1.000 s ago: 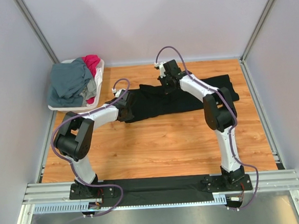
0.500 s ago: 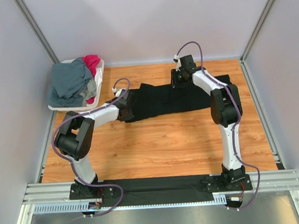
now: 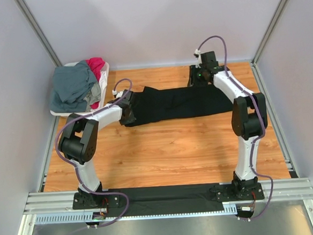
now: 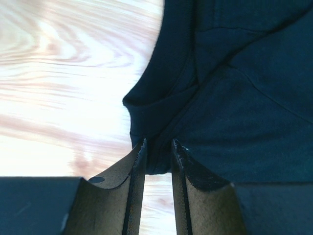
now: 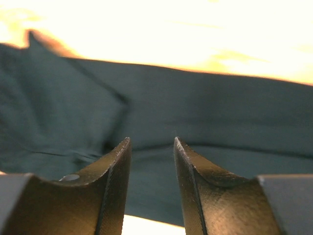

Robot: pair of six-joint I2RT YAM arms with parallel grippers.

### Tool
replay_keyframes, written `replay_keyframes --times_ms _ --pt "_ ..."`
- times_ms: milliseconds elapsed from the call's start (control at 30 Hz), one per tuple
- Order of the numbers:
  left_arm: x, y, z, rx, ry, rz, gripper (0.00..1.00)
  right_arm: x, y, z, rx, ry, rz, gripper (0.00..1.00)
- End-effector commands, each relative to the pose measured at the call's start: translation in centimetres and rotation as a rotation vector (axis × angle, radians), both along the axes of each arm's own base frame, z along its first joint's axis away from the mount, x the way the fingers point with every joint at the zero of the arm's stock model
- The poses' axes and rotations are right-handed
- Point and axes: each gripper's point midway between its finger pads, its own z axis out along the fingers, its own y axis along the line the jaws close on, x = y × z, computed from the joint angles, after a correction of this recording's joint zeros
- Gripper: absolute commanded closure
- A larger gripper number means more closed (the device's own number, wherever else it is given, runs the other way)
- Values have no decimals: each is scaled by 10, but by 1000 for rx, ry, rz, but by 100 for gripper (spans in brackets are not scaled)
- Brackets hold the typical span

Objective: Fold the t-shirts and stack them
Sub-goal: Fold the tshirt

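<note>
Across the surface (image 3: 164,154) the black t-shirt (image 3: 177,103) is lying stretched long. The left end effector (image 4: 157,144) is at its left edge, jaws slightly parted. The right end effector (image 5: 151,142) is hovering over its far edge, jaws parted and gripping nothing.

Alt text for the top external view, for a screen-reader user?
A black t-shirt lies stretched in a long band across the far half of a wooden table, its left end under the slightly open left tool, the open right tool by its far edge. At far left, a white basket holds a grey-blue shirt and a magenta-red shirt.
</note>
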Motion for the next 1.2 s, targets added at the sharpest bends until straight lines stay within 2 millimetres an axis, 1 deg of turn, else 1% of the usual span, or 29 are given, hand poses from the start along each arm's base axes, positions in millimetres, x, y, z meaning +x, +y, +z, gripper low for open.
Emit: replay_keyframes --times_ms 0,33,67,100,167,200,267,300,333,400,433,467,500,533,567,600,633,667,700,733,767,800,833,900,933,1000,1033,1067,1167 --pt "-6 21 0 77 62 26 66 -3 -59 22 15 -10 -137 55" --pt "-6 22 6 85 61 17 66 -9 -66 14 15 9 -151 53" --pt "-4 21 11 83 50 15 65 -7 -78 15 -4 -5 -175 48" --pt "1 17 24 57 23 2 65 -11 -84 15 -21 -6 -189 47" --pt "4 8 42 7 -9 -14 64 -11 -94 12 -80 -10 -203 46" --pt "3 -2 61 -53 -37 -36 62 -11 -97 11 -95 -4 -213 45" --pt "6 -16 85 -130 -87 -65 55 -12 -98 8 -98 1 -211 45" --pt "7 -19 106 -158 -135 -70 52 -11 -96 5 -94 5 -211 45" --pt "7 -21 116 -170 -159 -75 46 -8 -98 5 -90 -2 -220 45" --pt "8 -31 140 -207 -202 -81 41 -5 -94 -2 -72 14 -228 45" --pt "8 -35 145 -227 -211 -82 40 -6 -94 -5 -64 31 -242 45" --pt "6 -44 148 -274 -206 -69 40 -3 -94 -4 -52 38 -265 46" --pt "7 -51 150 -301 -217 -64 40 -6 -92 -11 -19 77 -310 46" --pt "6 -55 148 -318 -220 -55 40 -10 -91 -15 -7 102 -326 46" --pt "0 -63 137 -344 -200 -24 40 -18 -91 -24 -4 132 -340 47" --pt "1 -70 131 -364 -201 -13 40 -23 -94 -28 -2 150 -371 47" --pt "0 -74 124 -380 -190 -1 41 -30 -99 -32 -21 171 -416 47" --pt "-5 -80 112 -392 -163 -3 41 -37 -102 -32 -25 177 -432 47" --pt "-3 -84 100 -406 -145 15 41 -50 -113 -45 -76 207 -472 47" --pt "-4 -84 92 -403 -127 26 42 -57 -119 -50 -104 214 -490 47" --pt "-3 -84 86 -392 -117 36 42 -63 -130 -51 -144 209 -522 47" --pt "-3 -81 73 -369 -88 50 43 -68 -135 -55 -159 221 -535 47" --pt "-3 -81 68 -360 -82 54 44 -78 -144 -65 -162 256 -556 47" --pt "-2 -77 55 -336 -69 70 44 -85 -150 -73 -142 280 -573 48" --pt "-2 -75 52 -327 -68 79 45 -88 -154 -79 -133 288 -582 48" --pt "-2 -70 43 -296 -63 92 46 -91 -155 -87 -138 299 -585 48" --pt "-3 -67 40 -284 -59 98 47 -91 -170 -89 -140 301 -619 49" --pt "-2 -62 37 -261 -64 106 47 -92 -174 -97 -156 318 -623 49" --pt "-3 -51 32 -226 -52 124 48 -96 -186 -107 -173 350 -650 50"
